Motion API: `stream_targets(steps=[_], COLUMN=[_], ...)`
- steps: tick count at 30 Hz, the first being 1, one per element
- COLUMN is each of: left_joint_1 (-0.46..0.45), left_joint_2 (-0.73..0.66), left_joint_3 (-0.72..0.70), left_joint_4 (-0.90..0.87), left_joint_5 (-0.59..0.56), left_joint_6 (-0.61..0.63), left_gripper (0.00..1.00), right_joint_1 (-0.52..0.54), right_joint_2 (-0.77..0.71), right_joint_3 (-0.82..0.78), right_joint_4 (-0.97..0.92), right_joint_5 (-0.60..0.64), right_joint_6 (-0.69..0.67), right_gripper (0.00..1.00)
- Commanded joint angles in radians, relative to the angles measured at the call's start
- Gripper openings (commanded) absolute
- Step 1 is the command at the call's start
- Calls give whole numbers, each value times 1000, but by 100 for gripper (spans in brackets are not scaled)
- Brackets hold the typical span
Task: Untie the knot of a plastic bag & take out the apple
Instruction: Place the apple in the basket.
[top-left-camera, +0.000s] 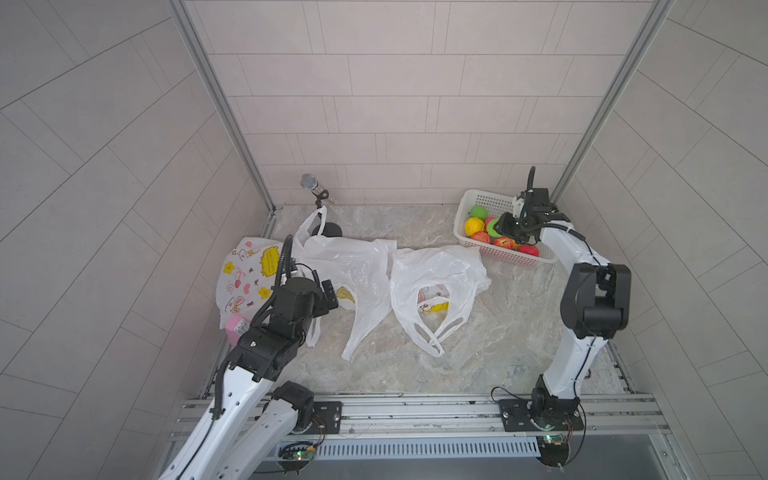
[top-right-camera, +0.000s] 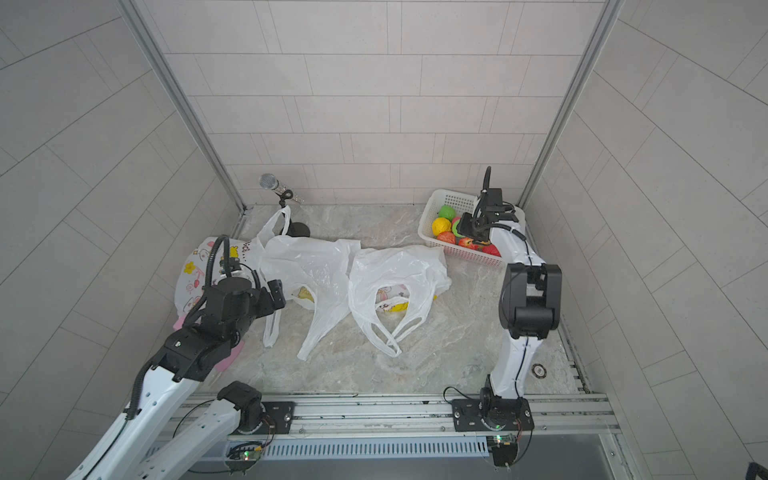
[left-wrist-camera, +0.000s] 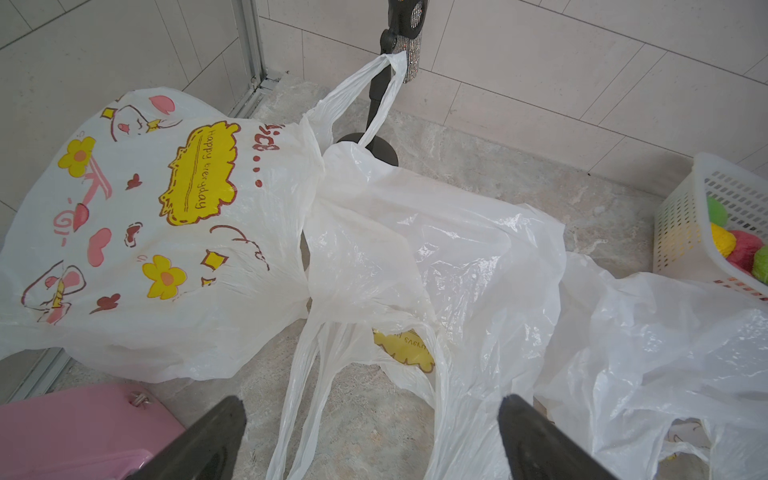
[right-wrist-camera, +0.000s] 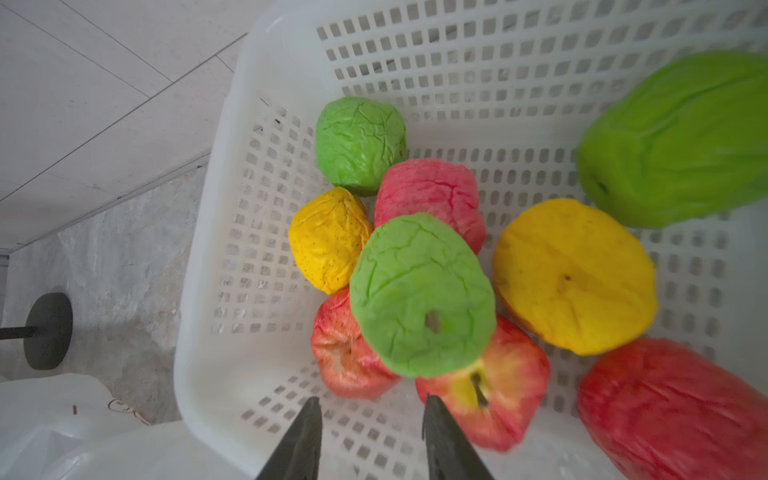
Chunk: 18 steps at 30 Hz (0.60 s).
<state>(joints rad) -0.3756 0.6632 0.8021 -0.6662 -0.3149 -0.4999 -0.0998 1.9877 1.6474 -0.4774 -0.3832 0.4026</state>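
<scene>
We see our left arm (top-left-camera: 266, 349) stretched low and forward, its left gripper (left-wrist-camera: 372, 401) spread wide. Our right arm (top-left-camera: 569, 357) stands elbow-high (wrist bent downward), its right gripper (right-wrist-camera: 372, 400) narrowly parted and empty.

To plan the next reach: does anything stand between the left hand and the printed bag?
Nothing visible does. The open left hand hovers over a plain white bag whose edge lies against the printed bag; the printed face is bare.

Apples (top-left-camera: 503, 242) in basket (top-left-camera: 478, 197) far right; bags (top-left-camera: 440, 274) centre; microphone stand (top-left-camera: 319, 199) behind.
</scene>
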Motion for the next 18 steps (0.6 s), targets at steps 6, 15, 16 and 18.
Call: stream_targets(steps=[6,15,16,18], left_joint_1=[25,53,60,69], left_joint_2=[1,-5,-2,11], left_joint_3=[16,10,5,-1], left_joint_4=[-41,-60,-48,-38], left_joint_5=[-15,-39,-18,-8], left_joint_6=[16,55,53,38], left_gripper=[100,100,100,100], right_joint_1=[-3,32,44,51], right_joint_2=[190,80,23,-94], right_joint_3=[221,224,179,82], right_joint_4=[-66,-117,-102,-71], right_joint_5=[36,-4,6,7], right_joint_6=[94,66,44,21], right_gripper=[31,31,33,38])
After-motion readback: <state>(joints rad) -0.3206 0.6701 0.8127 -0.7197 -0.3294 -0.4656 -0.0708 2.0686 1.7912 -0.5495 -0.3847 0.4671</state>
